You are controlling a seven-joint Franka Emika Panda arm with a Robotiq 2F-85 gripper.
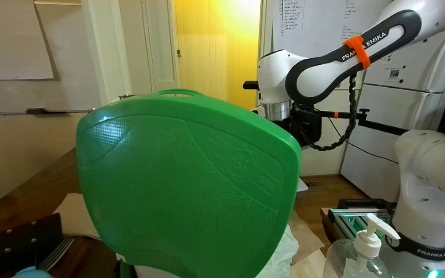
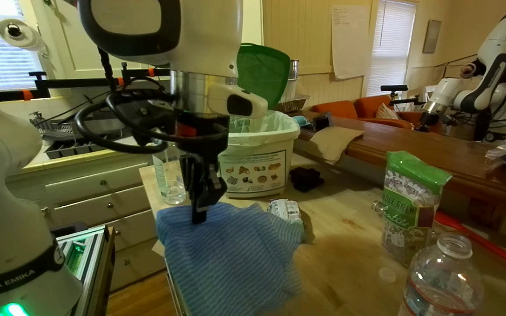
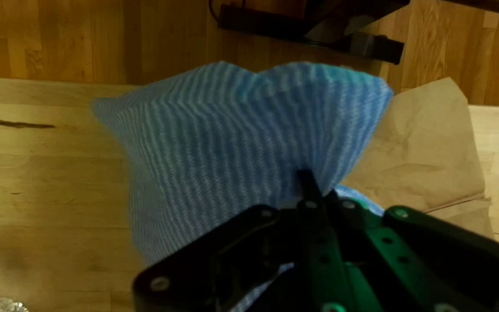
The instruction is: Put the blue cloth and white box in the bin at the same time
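My gripper [image 2: 199, 215] is shut on the blue striped cloth [image 2: 235, 259] and holds it bunched near one edge. In the wrist view the fingertips [image 3: 316, 184] pinch the cloth [image 3: 232, 143], which spreads out below them over the table edge. A small white box [image 2: 285, 210] with print sits on the table behind the cloth, partly hidden by it; it does not show in the wrist view. The white bin [image 2: 257, 169] with a pale liner stands behind, its green lid [image 2: 264, 74] raised. The lid [image 1: 191, 185] hides cloth, box and fingers in an exterior view.
A clear bottle [image 2: 171, 175] stands left of the bin, a dark bunched item [image 2: 305, 179] right of it. A green lentil bag [image 2: 411, 206] and a plastic bottle [image 2: 442, 281] stand at the right. Brown paper [image 3: 422, 147] lies at the table edge.
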